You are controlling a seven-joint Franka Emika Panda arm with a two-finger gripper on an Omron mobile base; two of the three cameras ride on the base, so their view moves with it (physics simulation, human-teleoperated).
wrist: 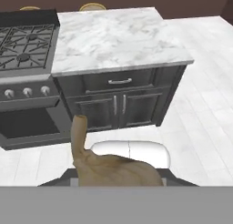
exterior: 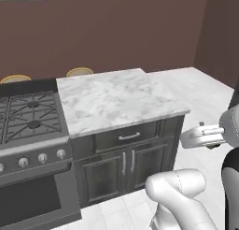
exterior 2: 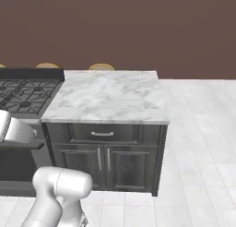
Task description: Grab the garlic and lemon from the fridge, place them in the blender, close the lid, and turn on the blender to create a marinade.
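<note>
The garlic (wrist: 116, 168), a lumpy brownish-tan bulb with a short stem pointing up, fills the bottom of the hand view. My gripper (wrist: 119, 178) is shut on it, and the bulb hides the fingertips. The hand hangs in the air in front of a dark cabinet, well short of the marble counter (wrist: 118, 36). In the left base view part of the white arm (exterior: 205, 135) shows at the right edge. The lemon, the fridge, the blender and the lid are out of view.
A marble-topped counter (exterior: 116, 100) stands ahead over a dark drawer (exterior: 128, 136) and cabinet doors (exterior 2: 103, 164). A gas stove (exterior: 28, 114) with knobs and an oven adjoins it on the left. Two round stool tops (exterior 2: 101, 67) show behind. White tiled floor (exterior 2: 198, 129) lies open to the right.
</note>
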